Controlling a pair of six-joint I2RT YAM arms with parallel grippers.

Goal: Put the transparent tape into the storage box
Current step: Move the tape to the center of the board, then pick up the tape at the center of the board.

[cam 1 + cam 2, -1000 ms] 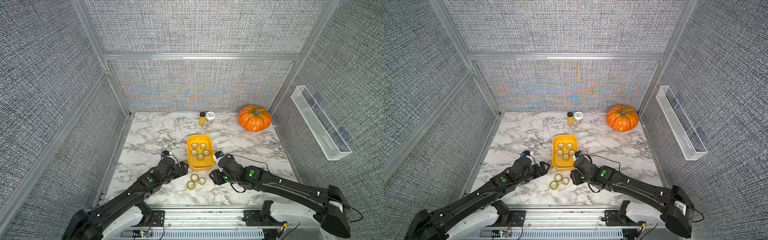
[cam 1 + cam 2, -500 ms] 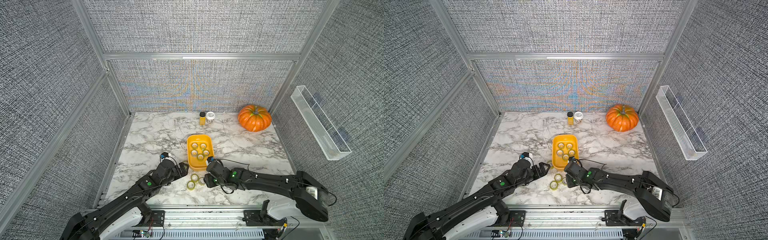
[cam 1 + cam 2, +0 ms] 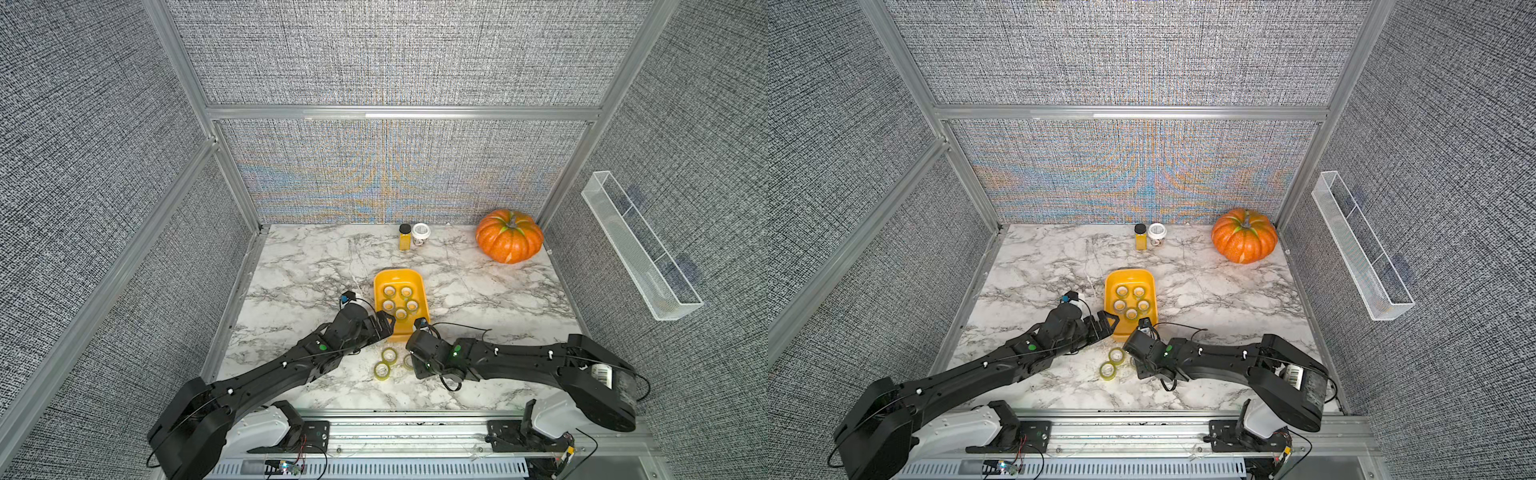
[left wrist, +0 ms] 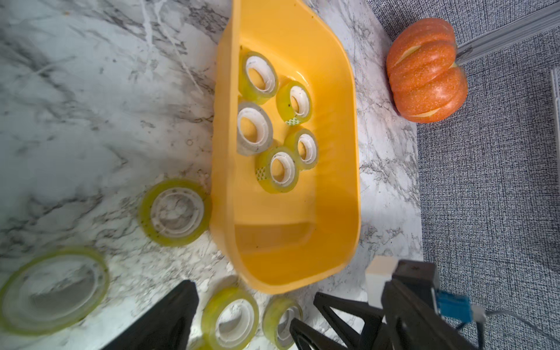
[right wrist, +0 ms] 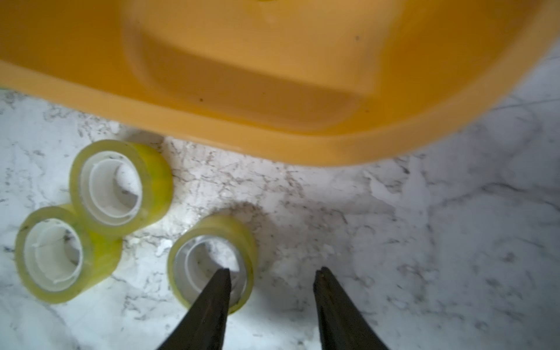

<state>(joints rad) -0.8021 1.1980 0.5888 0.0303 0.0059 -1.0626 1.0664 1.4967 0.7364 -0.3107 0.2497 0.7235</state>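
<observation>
The storage box [image 3: 420,291] is a yellow tub in mid-table with several rolls of transparent tape [image 3: 400,313] lying inside. Three more rolls [image 3: 382,370] lie on the marble just before its near end. My right gripper [image 5: 272,271] hangs low over them, open. One fingertip [image 5: 222,281] is over the hole of the nearest roll [image 5: 242,239] and the other stands outside its wall. My left gripper [image 3: 385,325] is wide open beside the tub's near left corner and holds nothing. In the left wrist view more rolls [image 4: 175,212] show on the marble beside the tub.
An orange pumpkin [image 3: 509,236] sits at the back right. A small yellow bottle [image 3: 404,237] and a white-lidded jar [image 3: 420,235] stand at the back wall. A clear trough [image 3: 640,245] hangs on the right wall. Both arms reach in from the front rail.
My right arm has dropped onto the loose rolls in front of the tub, its jaws narrowing a little. The left arm has moved right and forward to the tub's edge.
</observation>
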